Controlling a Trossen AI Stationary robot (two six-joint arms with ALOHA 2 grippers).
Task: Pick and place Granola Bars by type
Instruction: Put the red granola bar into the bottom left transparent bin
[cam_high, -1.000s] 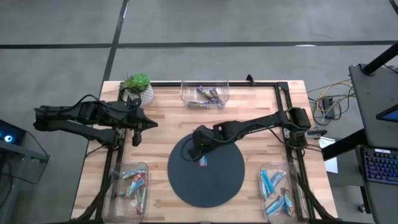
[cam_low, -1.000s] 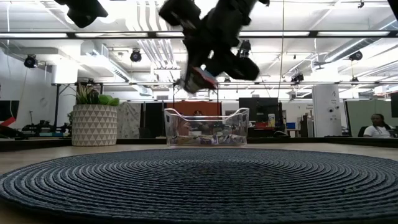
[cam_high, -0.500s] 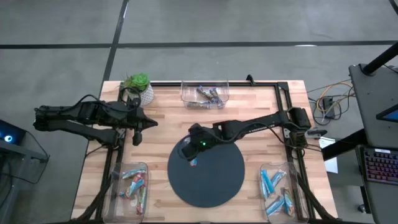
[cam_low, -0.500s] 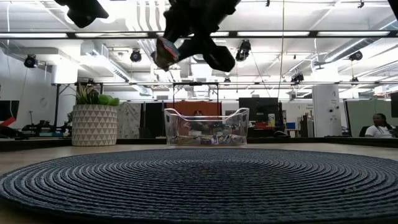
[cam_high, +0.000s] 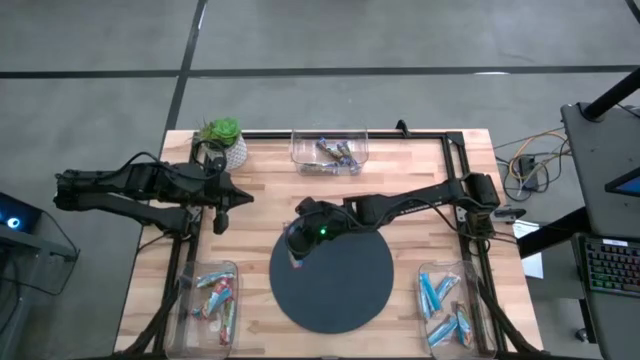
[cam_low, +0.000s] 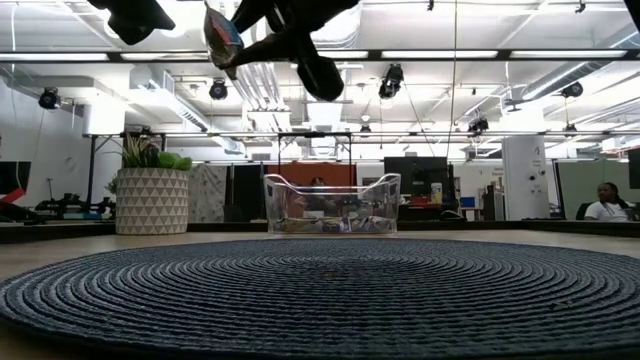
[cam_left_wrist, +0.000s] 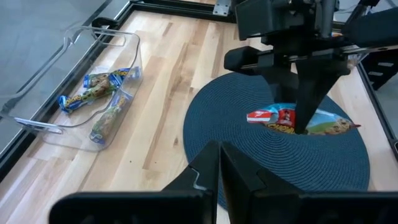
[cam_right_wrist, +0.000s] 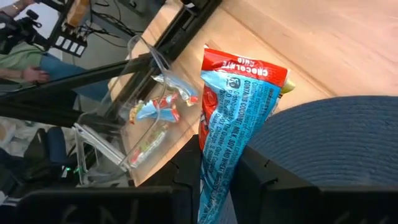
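My right gripper (cam_high: 297, 250) is shut on one granola bar (cam_right_wrist: 239, 106) in a red and light-blue wrapper. It holds the bar in the air over the left edge of the dark round mat (cam_high: 340, 285); the low view shows the bar (cam_low: 222, 35) high above the table. Other granola bars lie in three clear bins: near left (cam_high: 210, 298), near right (cam_high: 445, 305) and far (cam_high: 330, 150). My left gripper (cam_high: 222, 208) waits shut and empty above the table's left side, away from the bars. My right gripper pinches the bar between its two fingers near the middle. The bar runs across the fingers, and its red end (cam_right_wrist: 245, 65) sticks out to one side. The fingers slant down toward the table's left. The bar is lifted clear of the mat.
A potted plant (cam_high: 224, 138) stands at the far left corner. A black frame (cam_high: 455, 160) runs along the table's far and right sides. Bare wood (cam_high: 255, 225) lies between the mat and the left arm.
My right gripper has gone up and toward the table's left edge with the bar, from over the mat's middle to over its left edge. It has tipped from pointing steeply down to a shallower slant. The bar stays in its hold.
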